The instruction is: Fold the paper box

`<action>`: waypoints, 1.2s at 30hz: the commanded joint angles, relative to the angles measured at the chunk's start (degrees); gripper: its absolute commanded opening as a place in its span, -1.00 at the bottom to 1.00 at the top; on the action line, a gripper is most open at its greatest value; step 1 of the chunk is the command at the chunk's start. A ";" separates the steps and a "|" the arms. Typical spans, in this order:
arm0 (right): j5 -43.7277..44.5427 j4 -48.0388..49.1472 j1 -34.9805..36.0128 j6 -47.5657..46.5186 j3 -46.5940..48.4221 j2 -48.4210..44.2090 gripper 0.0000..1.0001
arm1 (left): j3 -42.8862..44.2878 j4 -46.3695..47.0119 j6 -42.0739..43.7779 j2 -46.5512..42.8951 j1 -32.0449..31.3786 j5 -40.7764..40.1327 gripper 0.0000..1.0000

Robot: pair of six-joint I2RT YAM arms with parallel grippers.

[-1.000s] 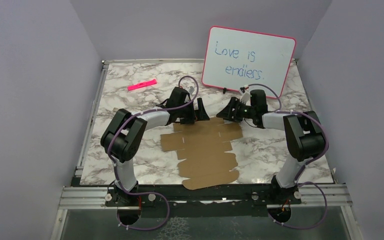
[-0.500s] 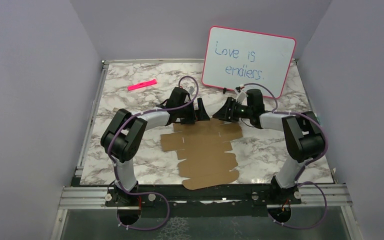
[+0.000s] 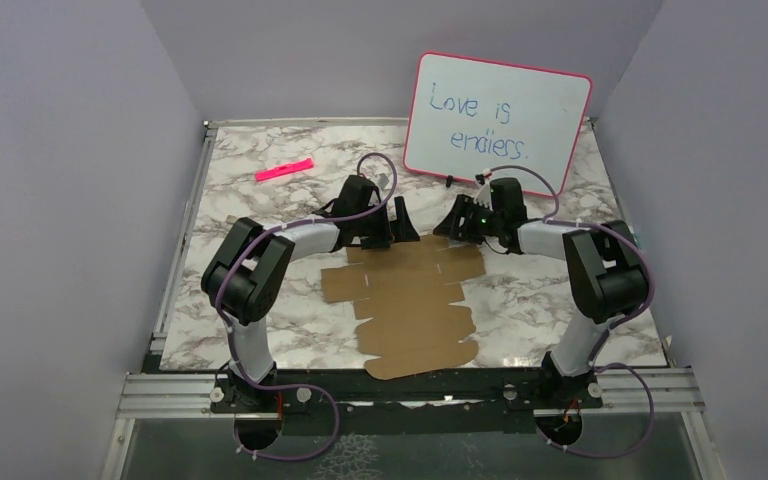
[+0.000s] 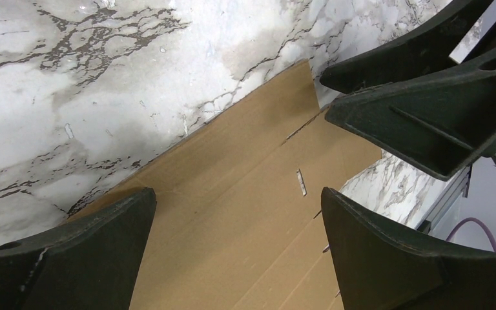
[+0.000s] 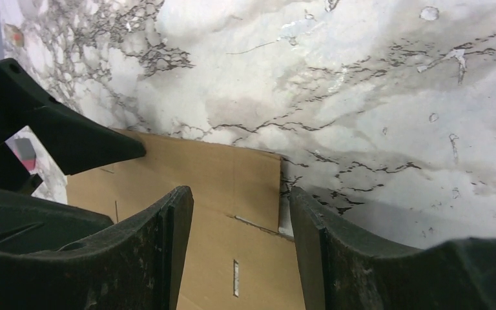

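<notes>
The paper box [image 3: 410, 305] is a flat brown cardboard sheet with notches and creases, lying on the marble table [image 3: 260, 200]. My left gripper [image 3: 405, 225] is open and empty just above the sheet's far edge; the cardboard [image 4: 245, 213] shows between its fingers. My right gripper [image 3: 452, 225] is open and empty over the sheet's far right corner [image 5: 245, 187], close to the left gripper. The right gripper's fingers [image 4: 426, 110] show in the left wrist view. The left gripper's fingers [image 5: 51, 135] show in the right wrist view.
A pink-rimmed whiteboard [image 3: 498, 122] with blue writing stands at the back right, just behind my right arm. A slim pink marker [image 3: 284, 169] lies at the back left. Lilac walls close in the table on both sides and at the back.
My right gripper has shifted slightly toward the far edge of the sheet. The left arm and the cardboard have not moved.
</notes>
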 commanded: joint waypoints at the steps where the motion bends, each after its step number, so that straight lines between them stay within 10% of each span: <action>1: 1.78 -1.11 0.11 -1.00 1.34 2.38 0.24 | -0.64 1.27 -0.25 0.97 -0.50 1.20 0.98; 19: -12.95 5.70 0.41 5.59 1.02 0.94 -0.08 | -1.21 2.47 -1.10 2.10 -0.76 2.10 0.98; 36: -8.58 5.48 4.79 5.76 3.32 6.44 -0.05 | -1.50 3.81 -1.64 2.59 -1.03 2.45 0.98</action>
